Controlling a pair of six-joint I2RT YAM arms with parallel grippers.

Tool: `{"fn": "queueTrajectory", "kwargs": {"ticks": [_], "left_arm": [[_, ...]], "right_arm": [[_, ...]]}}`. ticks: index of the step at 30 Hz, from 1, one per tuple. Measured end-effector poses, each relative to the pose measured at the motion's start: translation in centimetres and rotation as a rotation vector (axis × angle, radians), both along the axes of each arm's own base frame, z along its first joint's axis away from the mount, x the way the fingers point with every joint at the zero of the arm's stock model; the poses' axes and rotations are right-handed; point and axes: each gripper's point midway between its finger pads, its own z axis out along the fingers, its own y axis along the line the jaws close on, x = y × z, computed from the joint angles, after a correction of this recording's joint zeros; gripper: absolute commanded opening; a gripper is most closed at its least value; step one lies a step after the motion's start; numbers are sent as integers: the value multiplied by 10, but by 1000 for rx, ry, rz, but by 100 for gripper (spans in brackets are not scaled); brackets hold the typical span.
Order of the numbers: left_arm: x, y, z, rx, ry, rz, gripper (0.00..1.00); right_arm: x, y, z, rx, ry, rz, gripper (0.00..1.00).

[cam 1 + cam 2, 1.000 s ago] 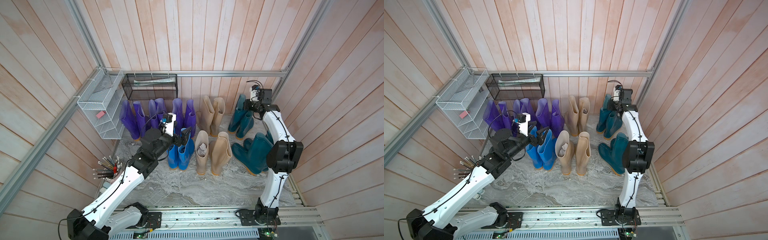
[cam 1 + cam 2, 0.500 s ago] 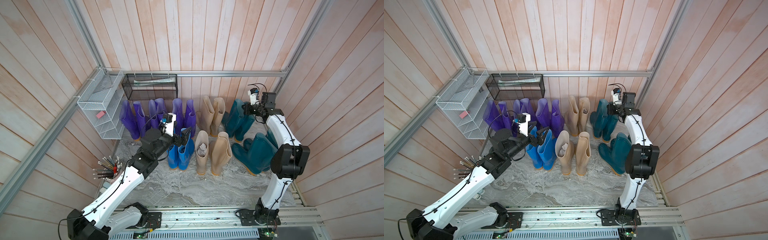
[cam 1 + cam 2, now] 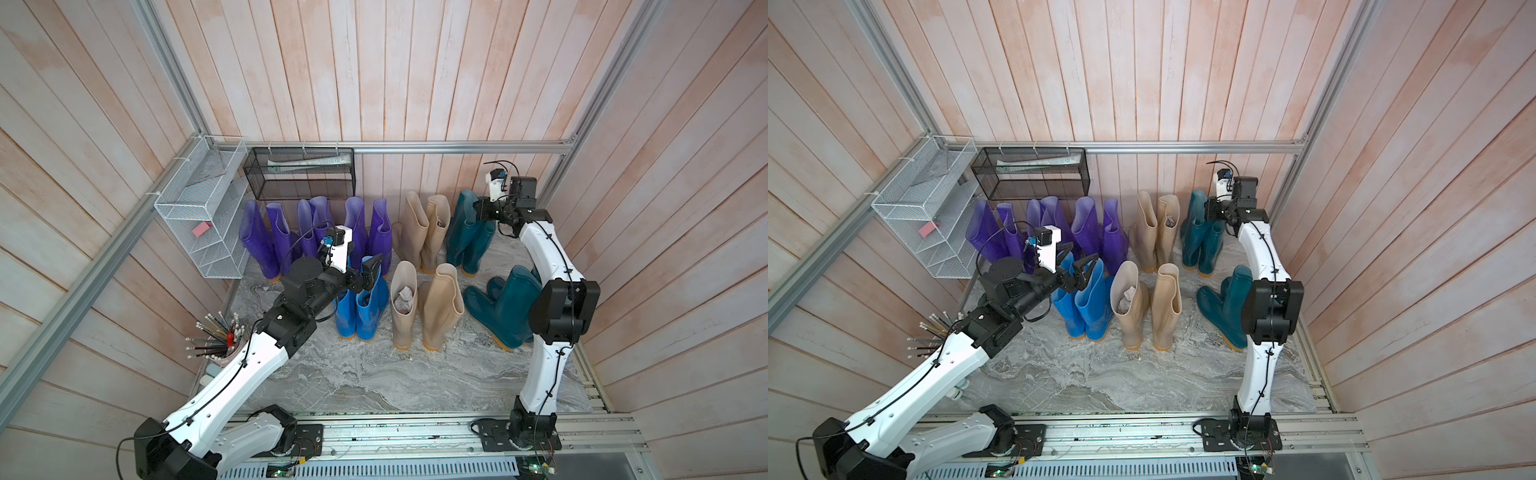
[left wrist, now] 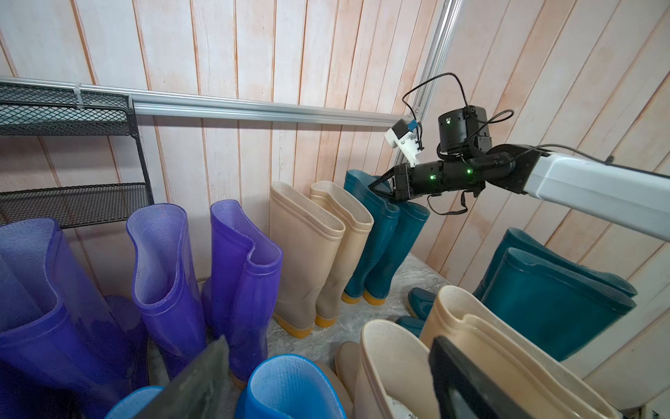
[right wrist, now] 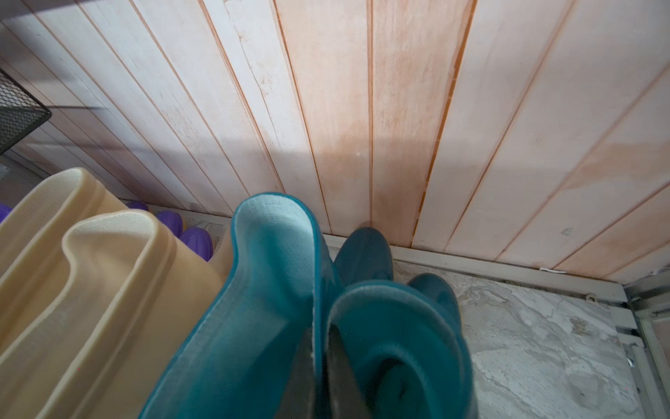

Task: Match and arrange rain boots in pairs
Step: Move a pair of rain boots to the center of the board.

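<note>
- Right wrist view: right end effector [image 5: 321,357] clenched on far teal boot [image 5: 268,283] cuff; fingers [image 5: 344,381] cut off by frame.
- Left end effector [image 3: 371,271] released, over blue boots [image 3: 359,309].

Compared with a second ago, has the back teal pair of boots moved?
Yes. The back teal pair, held by the right claw, has shifted sideways toward the back beige pair, narrowing the gap between them.
</note>
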Motion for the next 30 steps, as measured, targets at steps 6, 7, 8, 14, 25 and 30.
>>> {"fn": "queueTrajectory", "kwargs": {"ticks": [6, 7, 8, 14, 25, 30], "left_arm": [[0, 0, 0, 0, 0, 0, 89], [0, 0, 0, 0, 0, 0, 89], [0, 0, 0, 0, 0, 0, 89], [1, 1, 0, 0, 1, 2, 89], [-1, -1, 0, -4, 2, -17, 90], [-6, -5, 3, -23, 9, -46, 89]], "right_arm": [[-2, 4, 0, -28, -5, 48, 0], [-1, 4, -1, -32, -6, 53, 0], [0, 4, -1, -37, -8, 55, 0], [1, 4, -1, -43, -15, 70, 15], [-34, 2, 72, 22, -185, 16, 60], [-76, -11, 112, 64, -250, -83, 58]]}}
